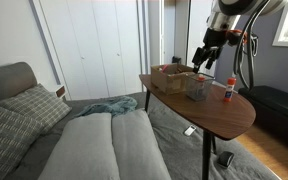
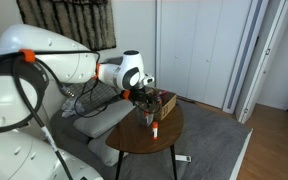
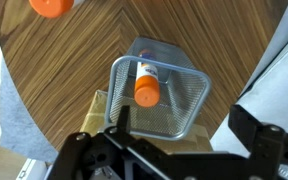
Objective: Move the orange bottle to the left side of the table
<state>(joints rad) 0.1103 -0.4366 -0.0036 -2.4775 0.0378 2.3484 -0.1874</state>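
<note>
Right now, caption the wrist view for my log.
Orange-capped bottle in a wire mesh basket on the wooden table, open pincer above.

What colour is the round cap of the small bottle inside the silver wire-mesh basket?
Orange; the cap shows best in the wrist view.

An exterior view stands low beside the couch and faces across its cushions toward the counter, at middle distance on the right, with the arm in the upper right corner. An exterior view sits close behind the robot, whose white arm links fill the near left, and looks past them at the counter and the far white doors. Both exterior views share the counter top and the end effector above it. The wrist view hangs close over the counter, looking straight down, with the end effector at its bottom edge; it shares only part of the counter top.
</note>
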